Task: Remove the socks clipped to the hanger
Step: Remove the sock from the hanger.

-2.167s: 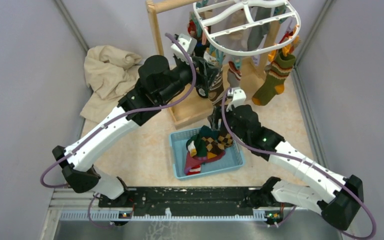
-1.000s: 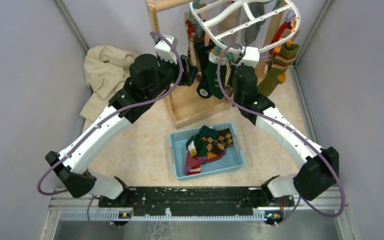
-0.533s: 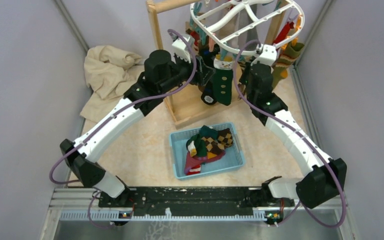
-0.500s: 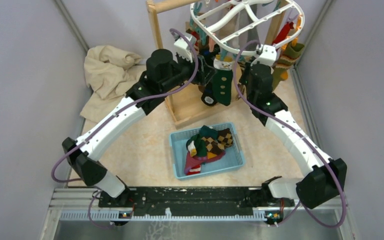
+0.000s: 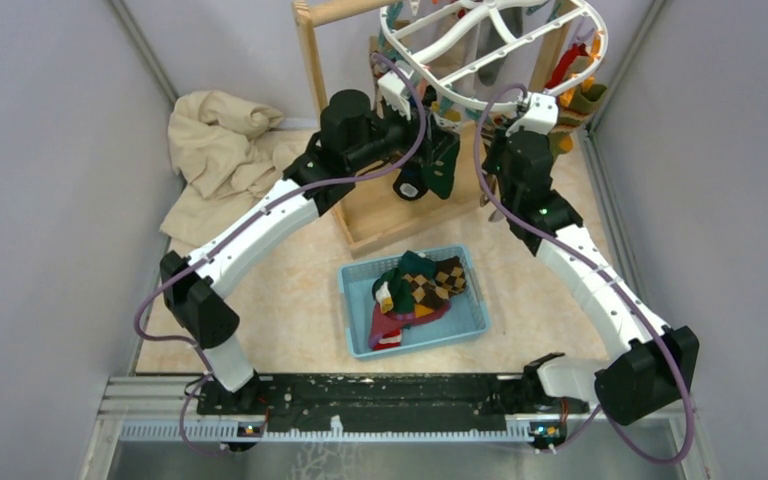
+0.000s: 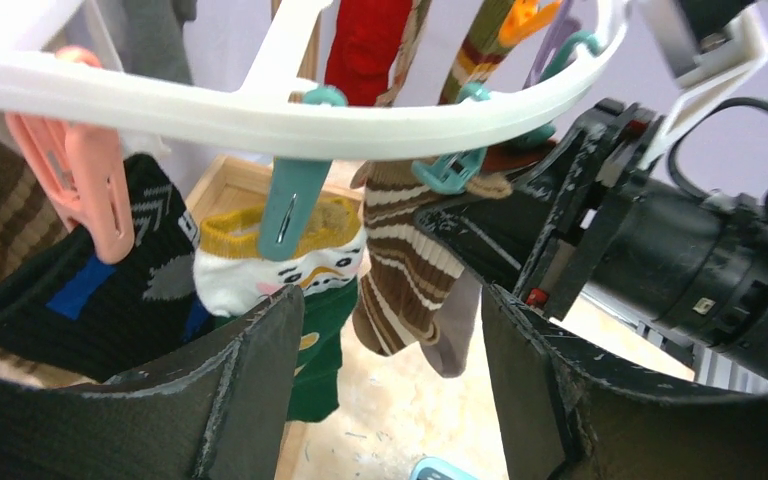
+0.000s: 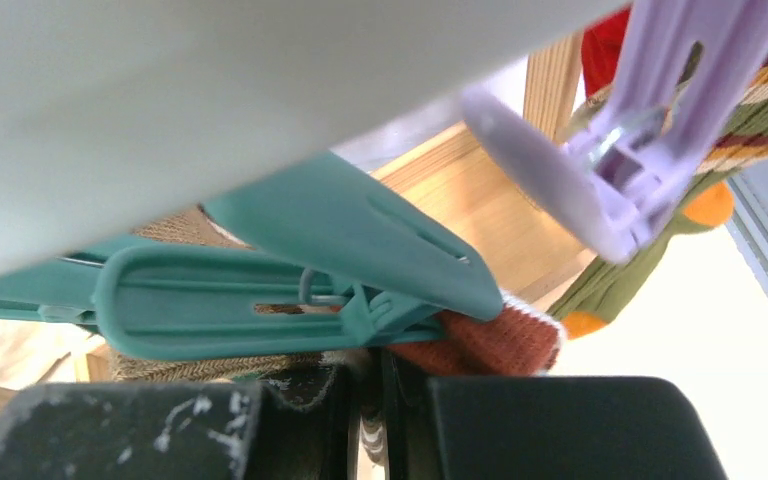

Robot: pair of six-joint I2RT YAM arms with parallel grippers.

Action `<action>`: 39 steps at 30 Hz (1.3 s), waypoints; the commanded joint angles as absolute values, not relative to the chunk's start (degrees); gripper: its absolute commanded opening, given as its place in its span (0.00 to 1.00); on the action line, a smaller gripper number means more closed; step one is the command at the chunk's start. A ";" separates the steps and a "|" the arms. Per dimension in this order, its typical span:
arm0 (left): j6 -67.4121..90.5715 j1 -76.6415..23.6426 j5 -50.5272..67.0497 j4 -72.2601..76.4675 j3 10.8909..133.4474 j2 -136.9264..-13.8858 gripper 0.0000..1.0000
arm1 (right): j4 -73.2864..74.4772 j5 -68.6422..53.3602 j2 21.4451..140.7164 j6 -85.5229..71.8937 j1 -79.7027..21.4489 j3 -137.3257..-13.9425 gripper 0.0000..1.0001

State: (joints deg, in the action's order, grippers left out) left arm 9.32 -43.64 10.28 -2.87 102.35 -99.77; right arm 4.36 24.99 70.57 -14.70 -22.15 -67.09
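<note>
- The white plastic oval hanger (image 6: 160, 100), ringed with small spring clips, hangs from the light wooden stand (image 5: 309, 60) over the far edge of the pale speckled surface (image 5: 285, 300), right of its middle.
- The step in hand appears to be freeing one sock. The right fingers (image 7: 405, 395) are clamped on the ribbed cuff of the brown-and-cream striped knit sock (image 6: 400, 270), just under the teal plastic clip (image 7: 290, 290) that pinches it.
- The left fingers (image 6: 270, 340) stand apart and hold nothing. They face the white snowman-face sock with a mustard cuff (image 6: 280, 275), which hangs from its own teal clip (image 6: 295, 205).
- The next move probably calls for a steady downward pull so the cuff slips out of the clip's jaws. The frame hangs freely and would likely swing or tilt with the tug, so the left arm could brace the rim or take the snowman sock in turn.
- The socks are soft, stretchy knit and will lengthen before they let go. The clips are hard, smooth plastic with wire springs.
- A black sock with a blue patch (image 6: 90, 290) hangs from a pink clip (image 6: 80, 180) beside the snowman sock.
- Several loose socks, including an argyle one, lie heaped in the light-blue plastic mesh basket (image 5: 348, 310) near the middle of the surface. A crumpled beige cloth (image 5: 215, 140) lies at the far left corner.
</note>
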 commanded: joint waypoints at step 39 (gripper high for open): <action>6.42 -39.37 14.61 -2.48 108.11 -101.50 0.71 | -1.88 -5.67 68.05 -14.85 -29.89 -64.11 0.35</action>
State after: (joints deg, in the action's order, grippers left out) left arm 6.57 -39.70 14.15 -2.85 108.38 -103.81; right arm 4.49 -9.10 65.21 -16.05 -29.34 -59.64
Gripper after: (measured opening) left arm 0.711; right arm 0.346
